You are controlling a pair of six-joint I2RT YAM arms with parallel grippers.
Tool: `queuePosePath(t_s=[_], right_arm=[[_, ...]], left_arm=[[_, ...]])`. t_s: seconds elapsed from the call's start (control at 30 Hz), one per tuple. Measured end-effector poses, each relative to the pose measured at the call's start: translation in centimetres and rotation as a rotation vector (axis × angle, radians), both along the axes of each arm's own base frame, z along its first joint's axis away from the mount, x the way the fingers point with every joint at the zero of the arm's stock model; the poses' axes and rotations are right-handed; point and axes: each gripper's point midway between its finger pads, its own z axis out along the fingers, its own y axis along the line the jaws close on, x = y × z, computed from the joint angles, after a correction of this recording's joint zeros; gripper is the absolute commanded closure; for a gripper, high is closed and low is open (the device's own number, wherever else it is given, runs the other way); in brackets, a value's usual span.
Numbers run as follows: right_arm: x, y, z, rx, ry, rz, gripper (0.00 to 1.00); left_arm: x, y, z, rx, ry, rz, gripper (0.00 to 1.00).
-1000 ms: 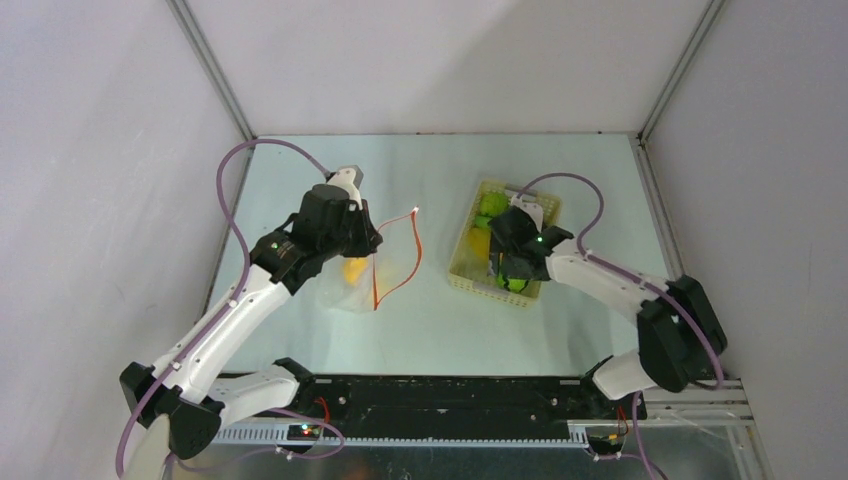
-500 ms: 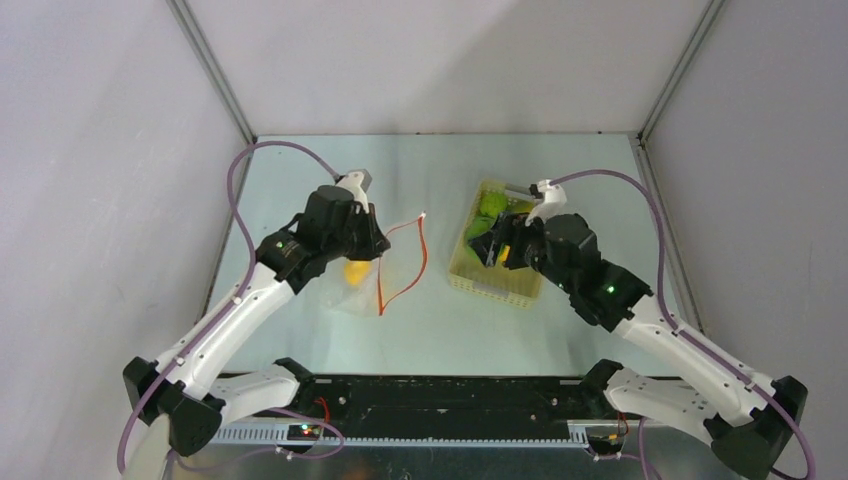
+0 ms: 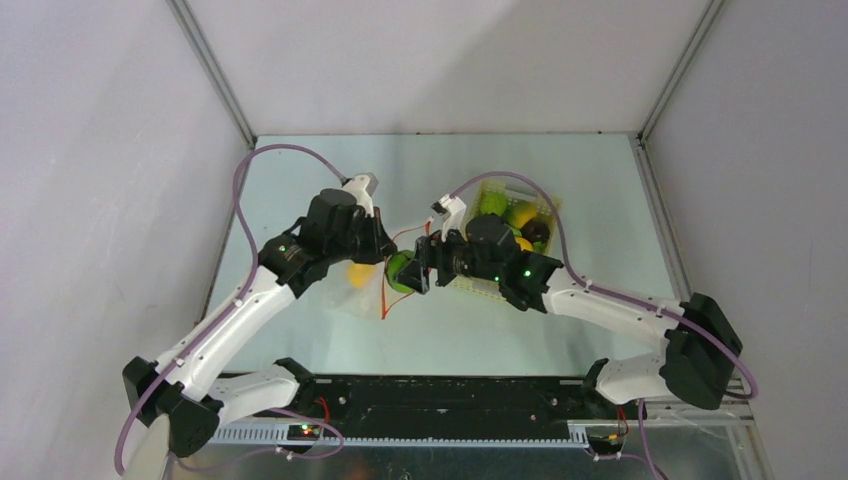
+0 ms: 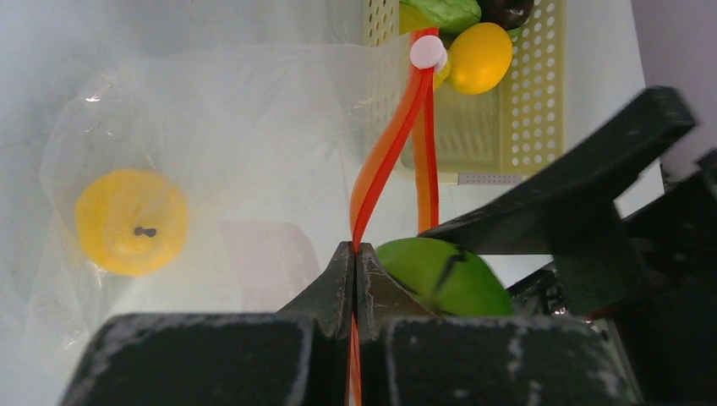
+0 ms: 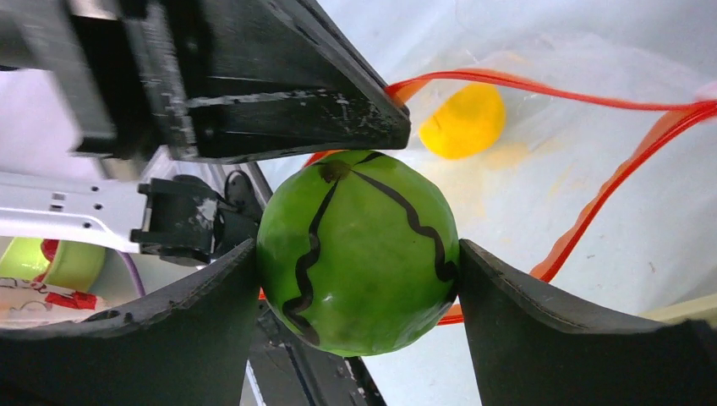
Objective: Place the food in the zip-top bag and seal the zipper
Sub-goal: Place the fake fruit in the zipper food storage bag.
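The clear zip-top bag (image 4: pixel 211 152) lies left of centre with a yellow toy fruit (image 4: pixel 131 222) inside. My left gripper (image 4: pixel 355 258) is shut on the red-orange zipper strip (image 4: pixel 385 161) and holds the mouth up. My right gripper (image 5: pixel 358 275) is shut on a green toy watermelon (image 5: pixel 359 254) with black stripes, held right at the bag's mouth (image 3: pixel 400 270), next to the left fingers. The yellow fruit in the bag also shows in the right wrist view (image 5: pixel 463 123). More food, green, yellow and dark purple, sits in the basket (image 3: pixel 520 215).
The pale yellow lattice basket (image 3: pixel 480 288) stands right of centre, just behind my right arm. In the left wrist view its wall (image 4: pixel 528 110) lies past the bag's far corner. Grey walls close in the table on three sides.
My right arm lifted the green watermelon out of the basket and swung left to the bag's mouth. My left gripper kept hold of the zipper strip and shifted slightly.
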Motion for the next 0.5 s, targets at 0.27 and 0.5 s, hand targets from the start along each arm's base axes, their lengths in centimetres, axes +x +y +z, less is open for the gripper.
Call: queuePosePath(t_s=[0.27, 0.5], right_arm=[[0.7, 0.4, -1.7, -0.06, 0.017, -0.037, 0.26], [1.0, 0.4, -1.8, -0.072, 0.003, -0.065, 0.01]], left_arm=[[-0.2, -0.2, 0.9, -0.024, -0.025, -0.012, 1.0], [-0.2, -0.2, 1.3, -0.034, -0.04, -0.012, 1.0]])
